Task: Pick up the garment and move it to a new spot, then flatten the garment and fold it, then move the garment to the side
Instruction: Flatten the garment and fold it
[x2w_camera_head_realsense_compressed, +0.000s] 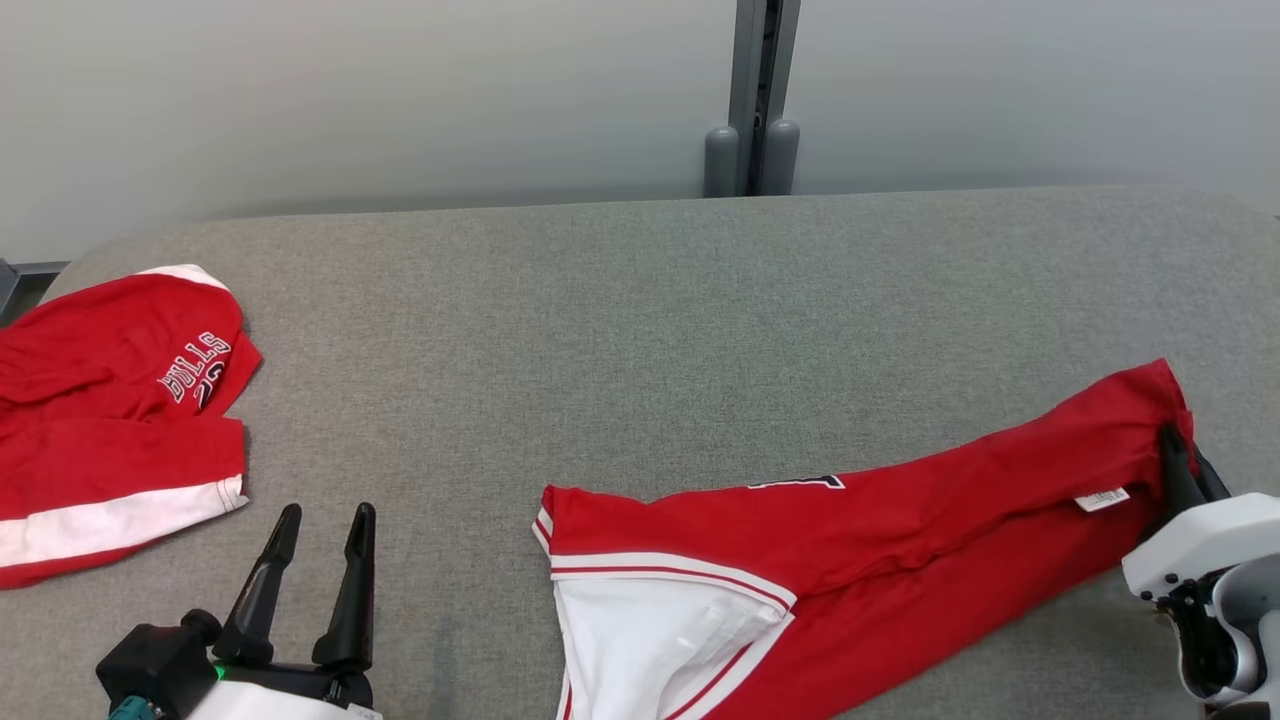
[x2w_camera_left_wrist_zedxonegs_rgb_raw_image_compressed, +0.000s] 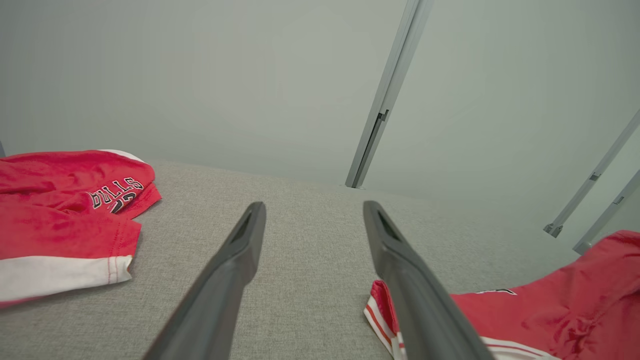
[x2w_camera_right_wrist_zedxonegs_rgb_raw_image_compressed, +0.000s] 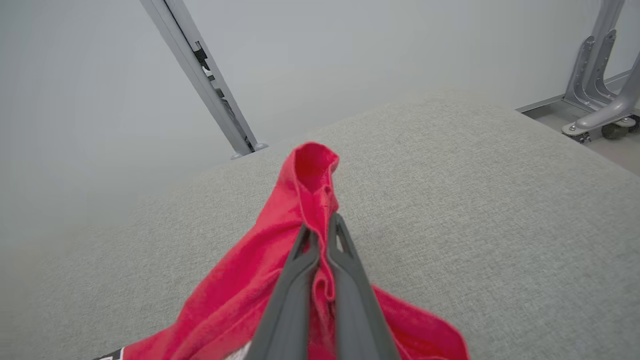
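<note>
Right gripper (x2w_camera_right_wrist_zedxonegs_rgb_raw_image_compressed: 320, 230) clamps the right tip of the long red-and-white jersey garment (x2w_camera_head_realsense_compressed: 900, 530), which stretches leftward toward the wide-open, empty left gripper (x2w_camera_head_realsense_compressed: 328, 515).

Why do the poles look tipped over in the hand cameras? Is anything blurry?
Head view: the pole stands straight; light is soft, shadows faint. Left wrist view: the tilted wide lens leans the pole right; the left gripper's close fingers look a bit soft. Right wrist view: the pole leans left; the garment in the shut right gripper is sharp, the table's left side hazy.
</note>
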